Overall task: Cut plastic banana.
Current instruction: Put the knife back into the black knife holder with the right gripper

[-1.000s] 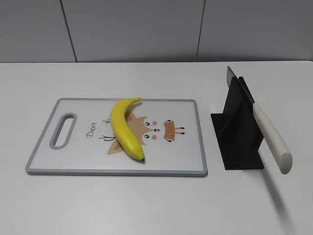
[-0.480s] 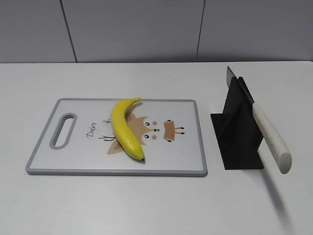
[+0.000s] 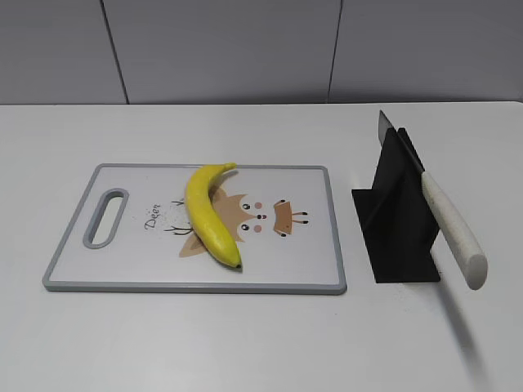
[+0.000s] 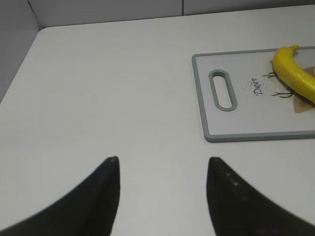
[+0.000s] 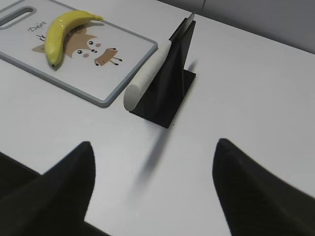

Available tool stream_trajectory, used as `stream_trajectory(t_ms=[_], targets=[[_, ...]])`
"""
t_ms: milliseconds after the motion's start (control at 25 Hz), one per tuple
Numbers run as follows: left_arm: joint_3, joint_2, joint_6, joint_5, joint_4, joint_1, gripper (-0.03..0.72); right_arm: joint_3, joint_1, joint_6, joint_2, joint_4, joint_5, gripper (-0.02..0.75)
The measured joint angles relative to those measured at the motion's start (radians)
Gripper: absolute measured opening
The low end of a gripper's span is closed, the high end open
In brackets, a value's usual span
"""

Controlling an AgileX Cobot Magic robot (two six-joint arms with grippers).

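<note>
The plastic banana (image 3: 205, 214) is whole, curved and bright yellow. It lies on a white cutting board (image 3: 310, 269) with a grey rim and a deer drawing. It also shows in the left wrist view (image 4: 295, 76) and the right wrist view (image 5: 61, 33). A knife with a white handle (image 3: 452, 230) leans in a black stand (image 3: 396, 224) to the right of the board. My left gripper (image 4: 162, 160) is open over bare table left of the board. My right gripper (image 5: 153, 145) is open and empty, short of the stand (image 5: 170, 91). Neither gripper shows in the exterior view.
The white table (image 3: 245, 343) runs back to a grey wall (image 3: 245, 49). The board's handle slot (image 3: 106, 216) is at its left end. The knife handle (image 5: 146, 78) sticks out toward my right gripper.
</note>
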Motion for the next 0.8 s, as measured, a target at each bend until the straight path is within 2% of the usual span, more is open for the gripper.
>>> stream_trajectory(t_ms=[160,560,800], targets=[[0.0,0.0,0.0,0.0,0.0,0.0,0.529,0.0,-0.049,0.0,0.0,0.0,0.0,0.577],[0.0,0.0,0.0,0.0,0.0,0.0,0.51,0.0,-0.32,-0.001,0.0,0.0,-0.001,0.577],[0.0,0.0,0.0,0.0,0.0,0.0,0.485,0.0,-0.365,-0.002,0.0,0.0,-0.001,0.577]])
